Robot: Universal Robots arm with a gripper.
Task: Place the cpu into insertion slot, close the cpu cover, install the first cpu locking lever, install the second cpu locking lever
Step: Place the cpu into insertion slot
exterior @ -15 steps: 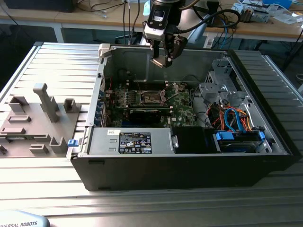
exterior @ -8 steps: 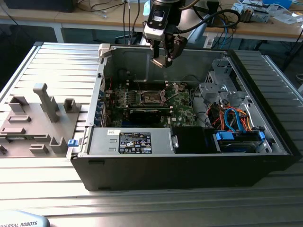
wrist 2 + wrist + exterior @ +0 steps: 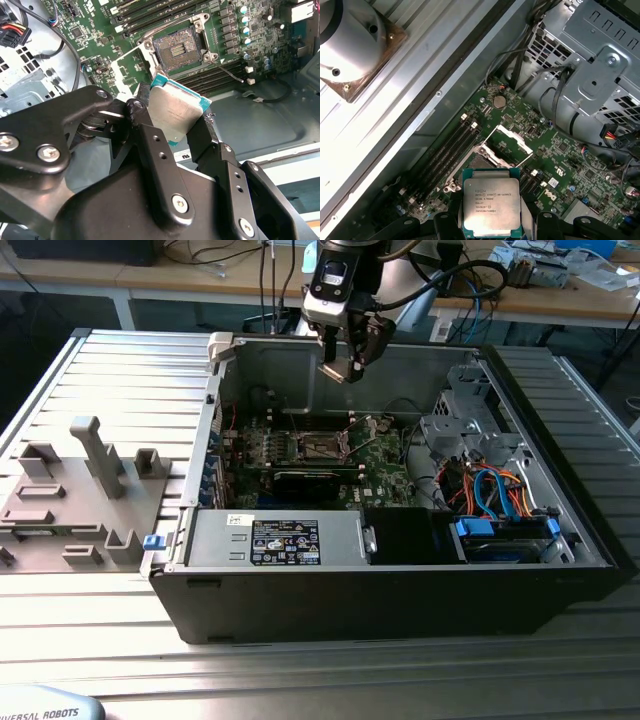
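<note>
Above the motherboard [image 3: 555, 165], I see my gripper [image 3: 172, 120], jaws clamped on the cpu [image 3: 492, 206]; the cpu cover [image 3: 509, 144] stands open.

Open computer case [image 3: 400, 585] on slatted table [image 3: 300, 680], pincer [image 3: 343, 374] holding cpu [image 3: 331, 372] above green board [image 3: 385, 468]

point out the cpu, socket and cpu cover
cpu [image 3: 492, 207]: first wrist view, middle of metal top
socket [image 3: 175, 47]: second wrist view, middle of pin field
cpu cover [image 3: 515, 137]: first wrist view, bright rail of frame
</note>
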